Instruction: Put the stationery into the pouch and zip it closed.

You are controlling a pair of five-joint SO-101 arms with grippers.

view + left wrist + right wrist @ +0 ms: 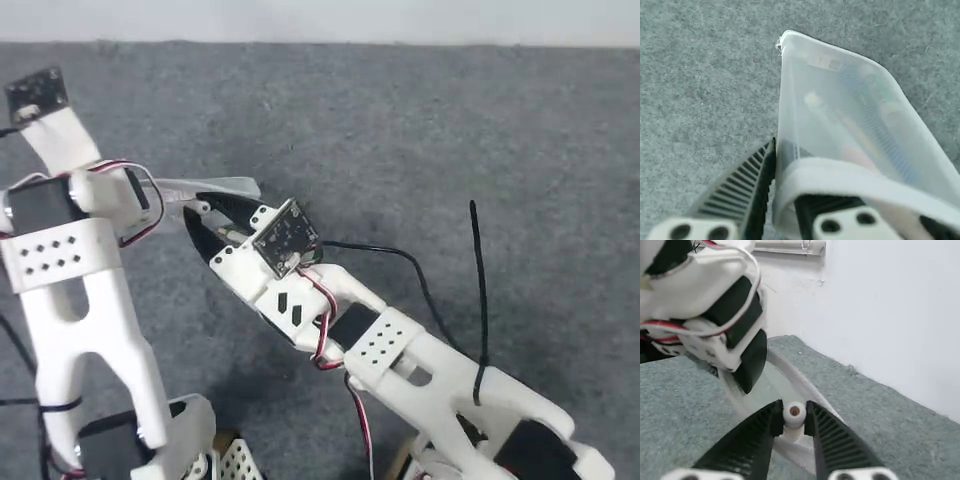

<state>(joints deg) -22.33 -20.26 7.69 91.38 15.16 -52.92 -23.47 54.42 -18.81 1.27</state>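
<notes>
Left claw [785, 165] pinches one end of the translucent pouch [850, 110], stationery [855, 135] inside, over the table [700, 75]; the right claw [793, 407] is clamped on the white pen. Should the pen slip from those tips, or the left grip give as the pen goes in, the pouch would likely bunch and the pen land outside.

Grey carpeted desk, two arms standing at its near edge

The desk [450, 120] is spreading out as a grey, carpet-like sheet, meeting a pale wall [400, 20] at the far side. White arm bases [185, 435] are sitting on its near edge, and a black cable [415, 275] is trailing across right of centre.
</notes>
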